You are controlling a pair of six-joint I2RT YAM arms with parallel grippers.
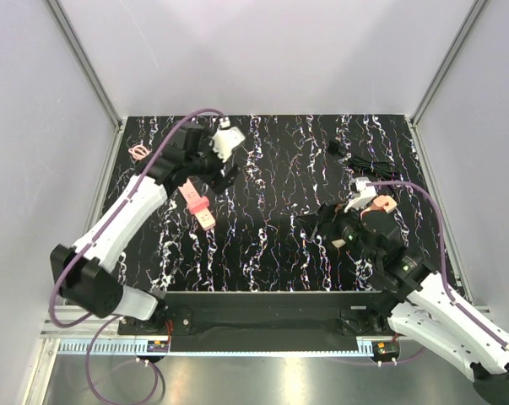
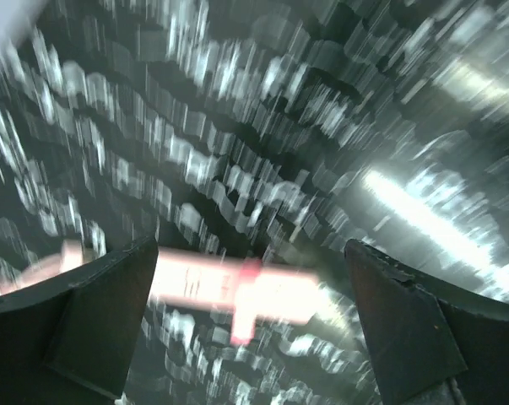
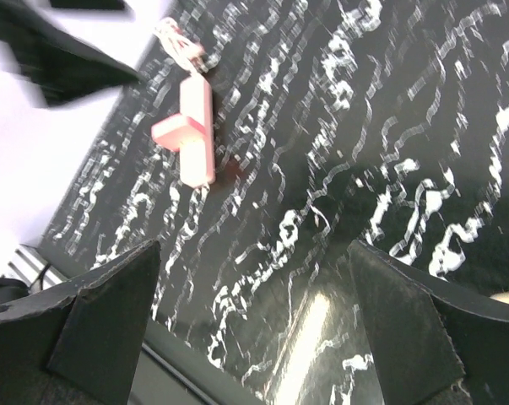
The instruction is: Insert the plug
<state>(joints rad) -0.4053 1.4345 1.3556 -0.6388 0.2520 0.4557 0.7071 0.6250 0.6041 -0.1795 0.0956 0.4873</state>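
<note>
Closest to me, the right gripper [image 3: 254, 245] hangs over the black table [image 1: 271, 253], which has white squiggly lines on it. Its two dark fingers [image 3: 102, 312] are spread wide and there is nothing between them. A small orange block [image 1: 385, 203] shows just beside that arm's wrist.

Further in, and over to the left, a long pink strip [image 1: 192, 192] lies flat on the table. The plug [image 3: 173, 131] is a small pinkish-red piece. It sits about halfway along the strip, touching it and poking out from one side. I cannot tell if it is pushed all the way in.

The left gripper [image 2: 250, 253] is just past the strip, well above the table. Its fingers are wide apart too, and it holds nothing. From its own wrist camera, the strip and the plug show in the gap between the fingers. That picture is smeary, so small things are hard to make out there.

At the far side, a tiny pink looped thing [image 1: 138, 152] lies near the left wall. A black cable [image 1: 368, 162] lies towards the right, well apart from the strip.
</note>
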